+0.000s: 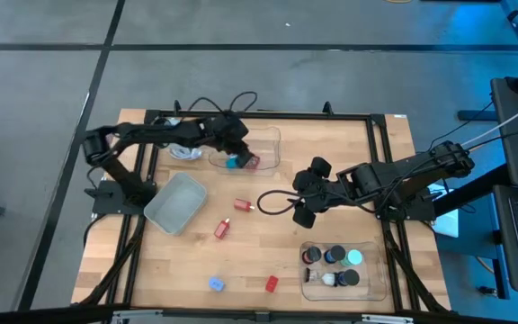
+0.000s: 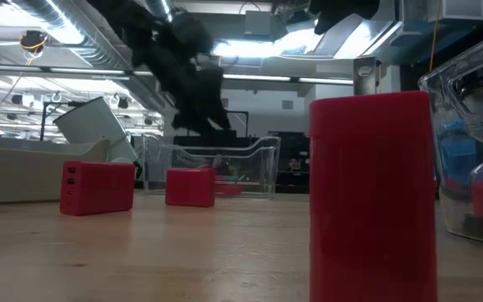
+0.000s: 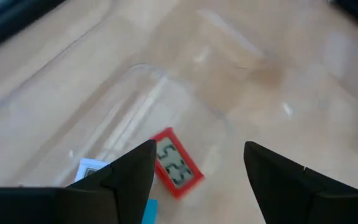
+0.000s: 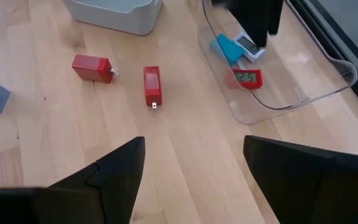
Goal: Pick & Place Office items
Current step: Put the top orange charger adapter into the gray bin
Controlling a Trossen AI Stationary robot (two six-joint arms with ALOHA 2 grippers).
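Note:
My left gripper (image 3: 197, 152) hangs open over the clear tray (image 1: 263, 144) at the table's far side, holding nothing. In that tray lie a small red piece with a grey display (image 3: 176, 165), a white-labelled piece (image 3: 92, 169) and a blue piece (image 4: 227, 48). My right gripper (image 4: 194, 146) hovers open and holding nothing above the table's middle (image 1: 302, 200). On the wood lie two red blocks (image 4: 92, 68) (image 4: 152, 86), a third red block (image 1: 271, 283) and a blue piece (image 1: 216, 284). Sand timers (image 1: 340, 256) sit in the near-right clear tray (image 1: 376, 288).
A grey-white tub (image 1: 176, 202) stands left of centre. A black cable (image 1: 272, 202) loops in the air by my right gripper. A dark rail frames the tabletop (image 1: 380, 135). Bare wood lies between the tub and the near edge.

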